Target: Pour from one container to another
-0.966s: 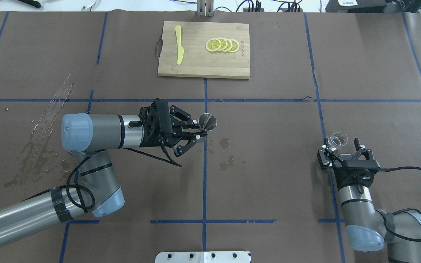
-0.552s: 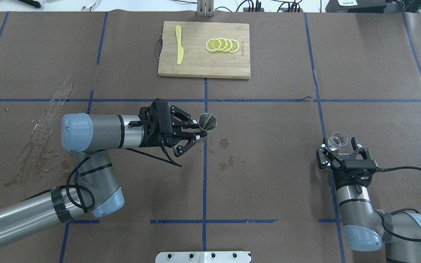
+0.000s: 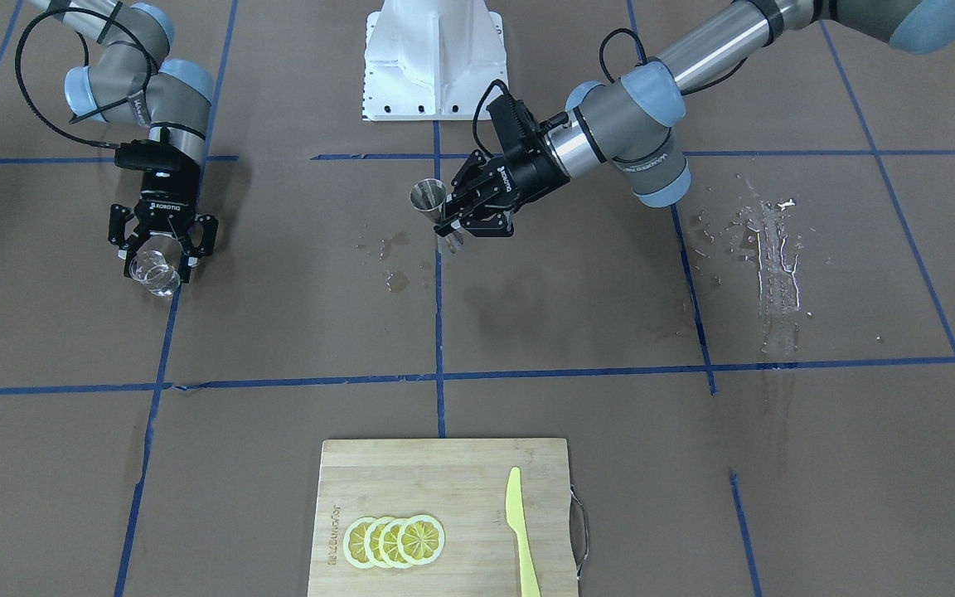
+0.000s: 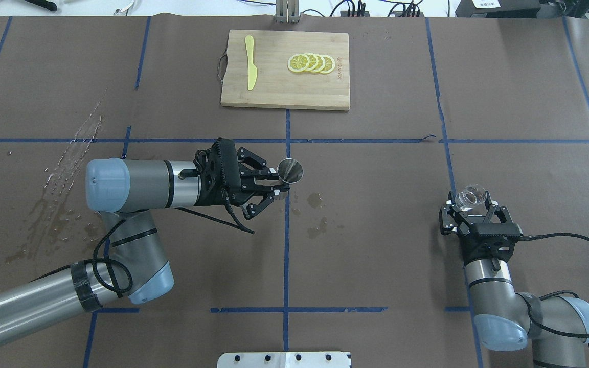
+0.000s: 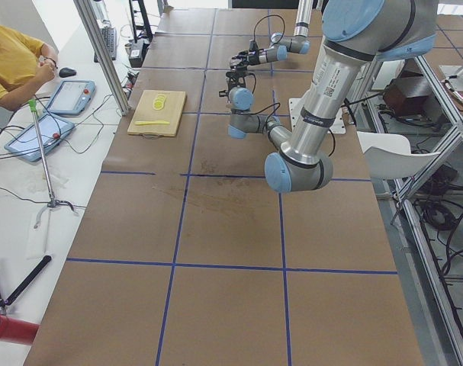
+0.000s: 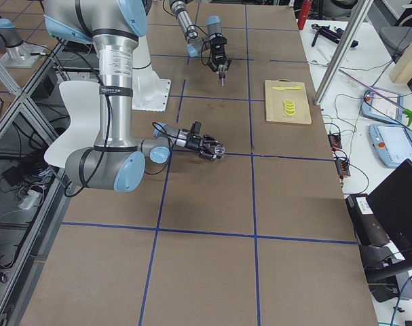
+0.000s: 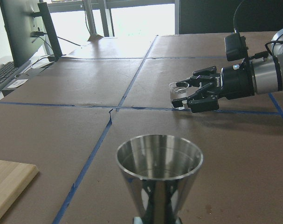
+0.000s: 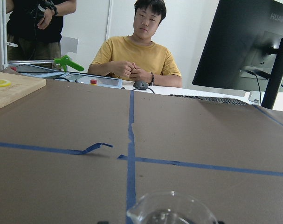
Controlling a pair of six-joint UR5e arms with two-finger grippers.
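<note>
The steel jigger (image 4: pixel 291 170) is held upright well above the table at its centre, and my left gripper (image 4: pixel 277 185) is shut on its narrow waist. Its open upper cone (image 7: pixel 159 156) fills the bottom of the left wrist view. The clear glass tumbler (image 4: pixel 471 194) stands on the table at the right. My right gripper (image 4: pixel 471 205) is open with a finger on each side of the tumbler, apart from it. The front-facing view shows the tumbler (image 3: pixel 154 277) between those fingers. Its rim (image 8: pixel 171 207) shows at the bottom of the right wrist view.
A wooden cutting board (image 4: pixel 284 94) at the far centre carries lemon slices (image 4: pixel 311 63) and a yellow knife (image 4: pixel 250 61). Wet spots (image 4: pixel 315 200) lie beside the jigger, and a larger spill (image 4: pixel 69 168) marks the left side. The robot base (image 3: pixel 432 58) is near.
My right gripper has slid left, so the tumbler now sits centred between its open fingers instead of off its left finger. The left arm and jigger have not moved.
</note>
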